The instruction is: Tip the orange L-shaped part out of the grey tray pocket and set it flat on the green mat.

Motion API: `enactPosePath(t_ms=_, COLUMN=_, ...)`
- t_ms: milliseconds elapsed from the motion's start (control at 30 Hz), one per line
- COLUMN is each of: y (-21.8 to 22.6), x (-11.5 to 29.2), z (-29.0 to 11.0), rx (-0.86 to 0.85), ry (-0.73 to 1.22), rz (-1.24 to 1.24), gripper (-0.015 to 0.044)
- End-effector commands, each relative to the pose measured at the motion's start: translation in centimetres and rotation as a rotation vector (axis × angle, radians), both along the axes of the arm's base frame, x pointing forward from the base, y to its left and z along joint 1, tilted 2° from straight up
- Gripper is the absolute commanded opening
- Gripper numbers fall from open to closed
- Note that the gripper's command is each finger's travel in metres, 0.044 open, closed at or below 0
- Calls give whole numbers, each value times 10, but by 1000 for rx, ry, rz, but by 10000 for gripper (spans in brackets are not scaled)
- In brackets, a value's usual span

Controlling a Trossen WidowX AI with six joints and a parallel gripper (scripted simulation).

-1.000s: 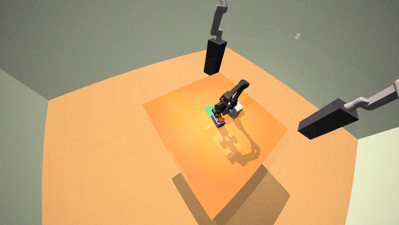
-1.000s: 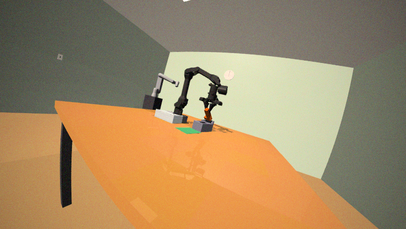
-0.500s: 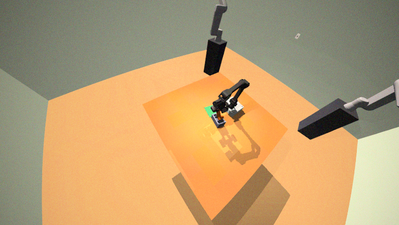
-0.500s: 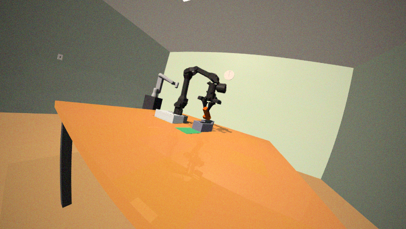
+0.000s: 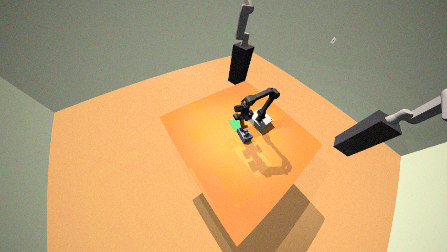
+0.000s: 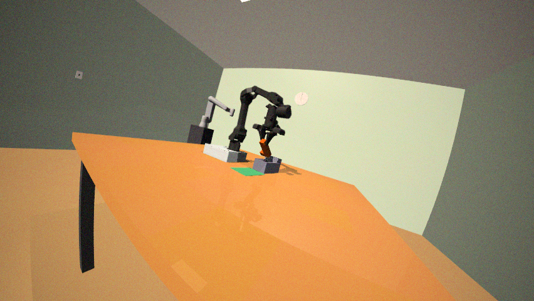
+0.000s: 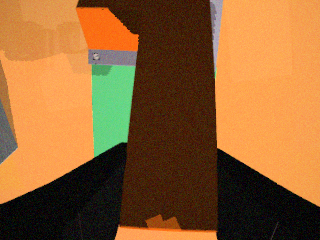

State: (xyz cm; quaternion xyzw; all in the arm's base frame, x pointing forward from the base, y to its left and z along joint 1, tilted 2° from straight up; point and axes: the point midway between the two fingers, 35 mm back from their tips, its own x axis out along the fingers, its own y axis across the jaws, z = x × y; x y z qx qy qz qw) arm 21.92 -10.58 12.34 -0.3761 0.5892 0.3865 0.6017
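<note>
My gripper (image 5: 241, 118) (image 6: 264, 140) (image 7: 169, 156) is shut on the raised straight end of the orange part (image 5: 243, 123) (image 6: 264, 148) (image 7: 172, 100). The part hangs steeply tilted, its L-shaped end lowest, above the mat-side end of the grey tray (image 5: 247, 140) (image 6: 266, 166) (image 7: 112, 57). The gap between part and tray looks small. In the wrist view the part is mostly in dark shade, with its lit L-shaped end at upper left. The green mat (image 5: 233, 124) (image 6: 246, 172) (image 7: 112, 105) lies flat beside the tray, partly hidden behind the part in the wrist view.
The arm's pale base box (image 5: 266, 118) (image 6: 219, 152) stands close to the tray and mat. Two grey arms on black pedestals (image 5: 241, 64) (image 5: 365, 134) stand off the orange table (image 5: 200, 137) (image 6: 261, 231); one pedestal (image 6: 200, 134) also shows behind the table in the exterior view.
</note>
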Motion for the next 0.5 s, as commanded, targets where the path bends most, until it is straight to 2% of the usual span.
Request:
enactPosePath(t_ms=0, y=-14, x=-9, z=-1, rx=-1, ry=2, rz=3, gripper=0)
enactPosePath(t_ms=467, y=-61, x=-38, z=-2, rx=-5, ry=5, rz=3, gripper=0)
